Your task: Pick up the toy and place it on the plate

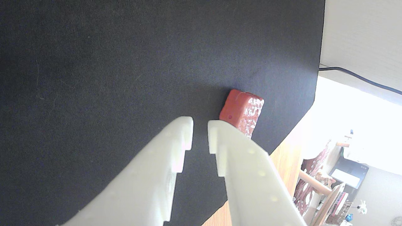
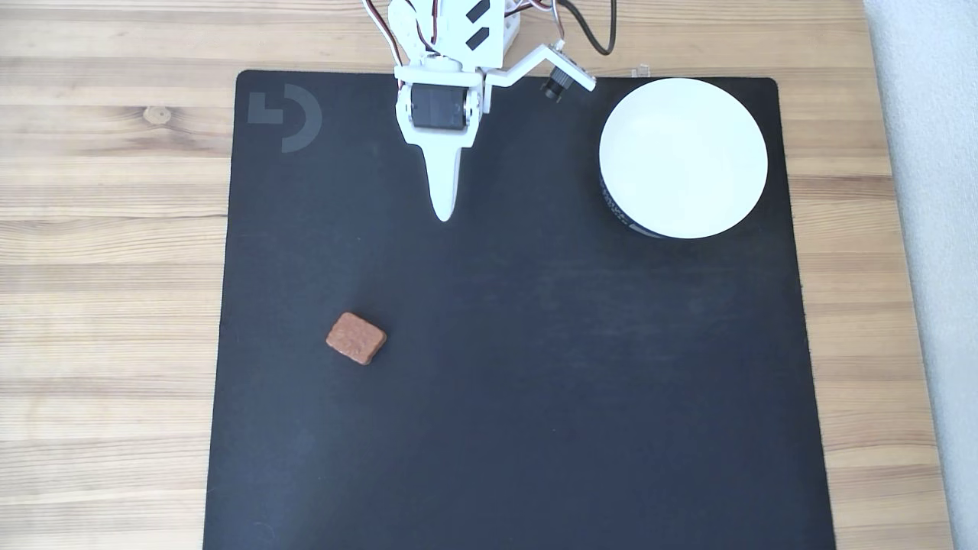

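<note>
Pale wooden planks of a table run under a large black mat, which carries a grey logo in its top left corner in the fixed view. One toy lies flat on the mat, toward the lower left in that view, well apart from everything else. It is a reddish-brown rounded rectangle, and its long axis runs slightly diagonally, from upper left down to lower right. One plate, round and white, sits on the mat near its top right corner; a strip of its dark outer side with small print shows along the lower left edge.

One white arm reaches in from the top edge of the fixed view, and its gripper hangs over the upper middle of the mat, tip pointing down the picture, far from both toy and plate. From this side the two fingers overlap, so their spacing cannot be read there.

The wrist view settles it: the gripper has its white fingers a narrow gap apart, with bare mat between them and nothing held. The toy peeks out just past the right-hand fingertip, its glossy speckled face catching light. That view also takes in a black cable and a cluttered room beyond the mat's edge
</note>
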